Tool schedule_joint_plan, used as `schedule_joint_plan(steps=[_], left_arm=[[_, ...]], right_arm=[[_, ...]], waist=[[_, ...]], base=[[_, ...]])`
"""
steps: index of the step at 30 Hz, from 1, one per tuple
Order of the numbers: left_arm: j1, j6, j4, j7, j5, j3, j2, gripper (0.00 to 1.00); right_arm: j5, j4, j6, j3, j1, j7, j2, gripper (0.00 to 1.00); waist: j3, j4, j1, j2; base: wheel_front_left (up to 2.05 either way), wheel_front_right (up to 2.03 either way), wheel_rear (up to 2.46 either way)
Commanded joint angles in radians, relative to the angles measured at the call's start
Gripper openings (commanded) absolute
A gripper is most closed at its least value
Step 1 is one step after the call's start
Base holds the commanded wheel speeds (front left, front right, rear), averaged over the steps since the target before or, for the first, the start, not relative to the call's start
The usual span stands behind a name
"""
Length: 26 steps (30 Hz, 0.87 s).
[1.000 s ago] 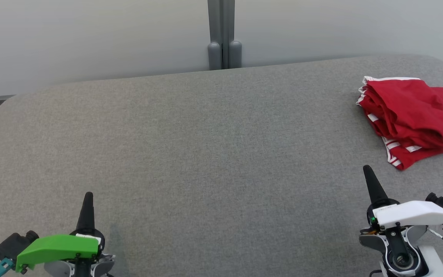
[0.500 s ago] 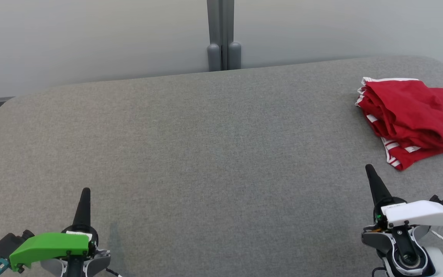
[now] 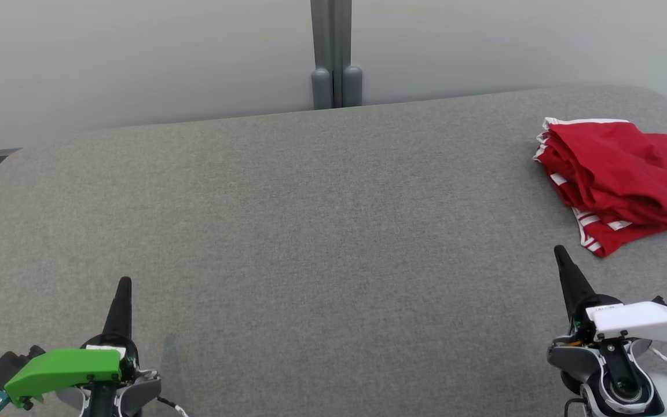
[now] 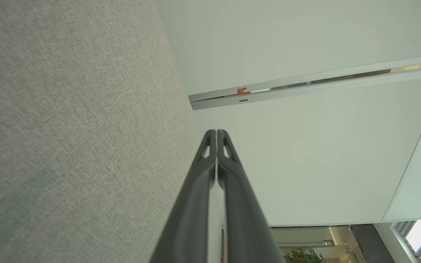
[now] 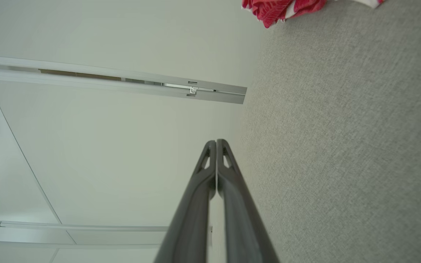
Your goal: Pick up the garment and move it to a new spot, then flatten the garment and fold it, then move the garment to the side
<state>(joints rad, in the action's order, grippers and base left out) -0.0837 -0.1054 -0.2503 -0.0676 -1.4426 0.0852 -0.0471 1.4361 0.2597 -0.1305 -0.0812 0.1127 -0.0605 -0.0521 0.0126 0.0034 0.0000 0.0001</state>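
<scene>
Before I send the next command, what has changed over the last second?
The left end effector drifted slightly left and the right end effector slightly right, both shut and empty. The folded red garment stayed put at the far right of the table.

I count 1 red garment (image 3: 617,179), 1 grey padded table (image 3: 310,220), 1 left gripper (image 3: 124,282) with a green cover and 1 right gripper (image 3: 559,251) with a white cover, 2 in all, plus 2 grey posts (image 3: 321,87) behind.

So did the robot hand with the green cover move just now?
Yes. The left gripper slid a little to the robot's left, farther from the grey post behind the cushion.
</scene>
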Motion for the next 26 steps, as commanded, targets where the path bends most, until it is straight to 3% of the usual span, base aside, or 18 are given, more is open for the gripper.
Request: schedule_joint_plan(steps=[1,26], left_arm=[[-0.022,-0.008,0.006,-0.006,-0.022,0.006,-0.005,0.0],[-0.031,-0.03,0.006,-0.052,-0.173,0.033,-0.006,0.0]], right_arm=[[0.024,-0.009,0.0,-0.005,-0.004,-0.009,-0.005,0.0],[0.186,-0.019,0.0,-0.03,-0.009,-0.054,-0.004,0.0]], waist=[[-0.001,0.0,0.0,-0.0001],[-0.009,-0.003,0.0,-0.0001]], base=[[0.0,0.0,0.0],[0.0,0.0,0.0]])
